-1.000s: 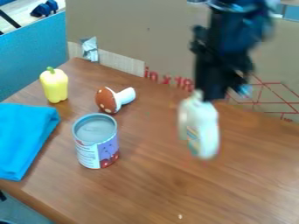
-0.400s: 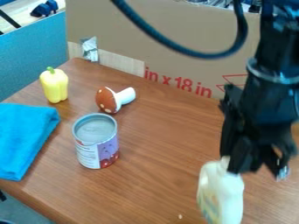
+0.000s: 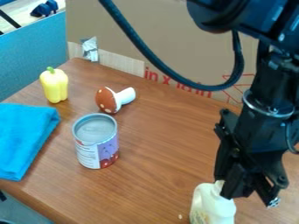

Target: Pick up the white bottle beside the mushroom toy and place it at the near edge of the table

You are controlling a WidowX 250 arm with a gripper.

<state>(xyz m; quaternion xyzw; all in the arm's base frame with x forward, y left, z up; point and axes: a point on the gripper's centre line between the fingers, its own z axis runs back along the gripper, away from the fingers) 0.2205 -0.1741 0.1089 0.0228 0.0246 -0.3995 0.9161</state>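
1. We see the gripper (image 3: 227, 190) low at the right, over the near part of the table (image 3: 158, 175), with its fingers clamped on the neck of a white bottle (image 3: 215, 210).
2. The bottle hangs or stands nearly upright beneath the gripper, well in from the table's back edge. We cannot see its base, so we cannot tell whether it touches the tabletop.
3. Just to the left of the bottle, we find a small pale speck (image 3: 180, 216) on the wood.
4. Across the table, toward the left, we have a can (image 3: 97, 151) standing upright, with a grey top and a label in white, purple and red.
5. Behind the can, closer to the back edge, we see a toy mushroom (image 3: 107, 100) lying on its side, its brown cap dotted with white and its white stem pointing right.
6. We spot a yellow bell pepper (image 3: 54, 86) with a green stem, upright near the table's left edge.
7. In front of the pepper, a folded blue cloth (image 3: 24, 140) lies by that same edge, to the left of the can.
8. Along the back edge we see a cardboard sheet (image 3: 169, 33), with a silvery patch (image 3: 90, 49) near the table's back left corner.
9. A dark cable (image 3: 153, 57) loops down beside the arm (image 3: 265, 98).
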